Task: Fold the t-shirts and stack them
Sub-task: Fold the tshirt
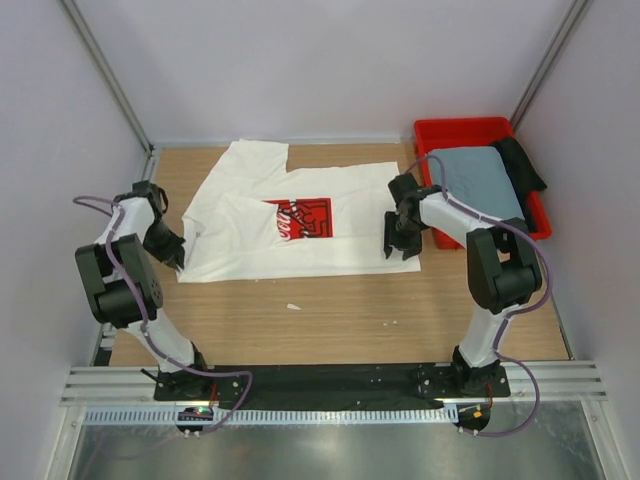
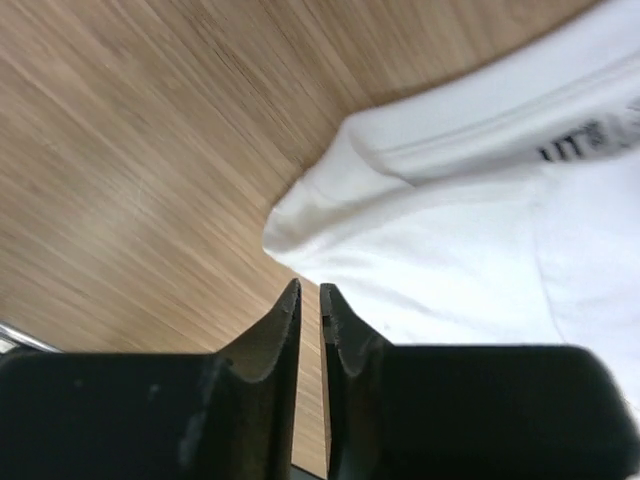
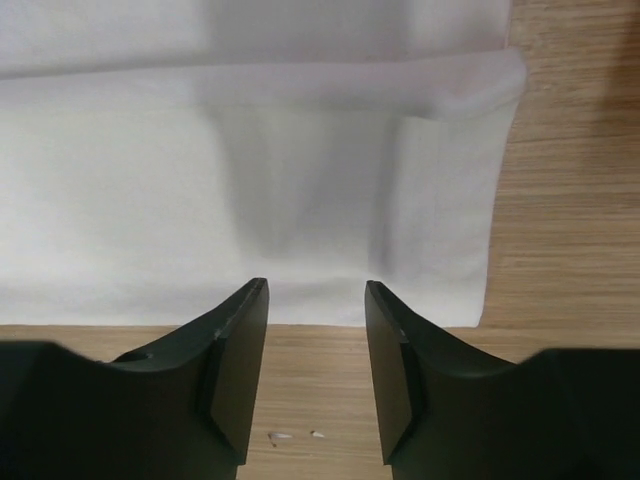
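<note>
The white t-shirt [image 1: 300,225] with a red square print lies partly folded on the wooden table [image 1: 340,310]. My left gripper [image 1: 178,255] sits at its left corner. In the left wrist view the jaws [image 2: 309,290] stand a narrow slit apart with bare wood showing between them, and the white cloth [image 2: 450,250] lies just beyond the tips. My right gripper [image 1: 402,252] hovers at the shirt's near right corner. It stands open [image 3: 316,285] and holds nothing, with the shirt's edge [image 3: 250,180] just ahead. The grey-blue t-shirt [image 1: 482,180] rests on the red bin.
The red bin [image 1: 470,130] stands at the back right, with a dark garment [image 1: 522,160] hanging over its far side. Small white scraps [image 1: 293,306] lie on the wood in front of the shirt. White walls enclose the table on three sides.
</note>
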Tool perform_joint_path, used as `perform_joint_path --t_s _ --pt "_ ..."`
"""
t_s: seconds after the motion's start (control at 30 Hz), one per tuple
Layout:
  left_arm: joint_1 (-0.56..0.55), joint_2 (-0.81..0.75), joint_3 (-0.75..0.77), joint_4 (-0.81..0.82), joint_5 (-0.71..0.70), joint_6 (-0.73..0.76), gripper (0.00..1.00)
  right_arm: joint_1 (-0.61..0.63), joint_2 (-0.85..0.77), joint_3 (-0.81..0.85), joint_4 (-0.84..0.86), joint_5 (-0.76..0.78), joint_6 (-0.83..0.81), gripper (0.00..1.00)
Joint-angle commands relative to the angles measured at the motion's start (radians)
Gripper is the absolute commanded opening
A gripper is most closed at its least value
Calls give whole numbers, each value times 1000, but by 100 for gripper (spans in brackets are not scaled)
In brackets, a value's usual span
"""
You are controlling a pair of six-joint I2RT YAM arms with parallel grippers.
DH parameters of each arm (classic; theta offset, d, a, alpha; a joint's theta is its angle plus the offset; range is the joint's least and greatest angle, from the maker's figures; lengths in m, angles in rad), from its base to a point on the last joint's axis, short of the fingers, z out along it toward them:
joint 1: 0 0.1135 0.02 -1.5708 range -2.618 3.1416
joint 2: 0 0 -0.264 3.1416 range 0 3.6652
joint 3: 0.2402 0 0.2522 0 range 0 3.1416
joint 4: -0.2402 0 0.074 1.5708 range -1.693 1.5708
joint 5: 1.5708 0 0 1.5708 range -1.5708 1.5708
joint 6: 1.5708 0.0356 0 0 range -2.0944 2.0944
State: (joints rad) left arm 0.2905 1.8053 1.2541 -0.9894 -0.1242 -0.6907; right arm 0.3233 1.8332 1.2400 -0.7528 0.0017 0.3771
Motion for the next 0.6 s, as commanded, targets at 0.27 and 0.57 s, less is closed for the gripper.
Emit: perform_joint_path --t_s 0.27,0.57 --pt "-175 -49 -19 135 227 -62 17 -15 69 180 -46 69 -7 64" --pt "-122 42 -139 178 205 -64 15 -21 94 101 1 103 -23 64"
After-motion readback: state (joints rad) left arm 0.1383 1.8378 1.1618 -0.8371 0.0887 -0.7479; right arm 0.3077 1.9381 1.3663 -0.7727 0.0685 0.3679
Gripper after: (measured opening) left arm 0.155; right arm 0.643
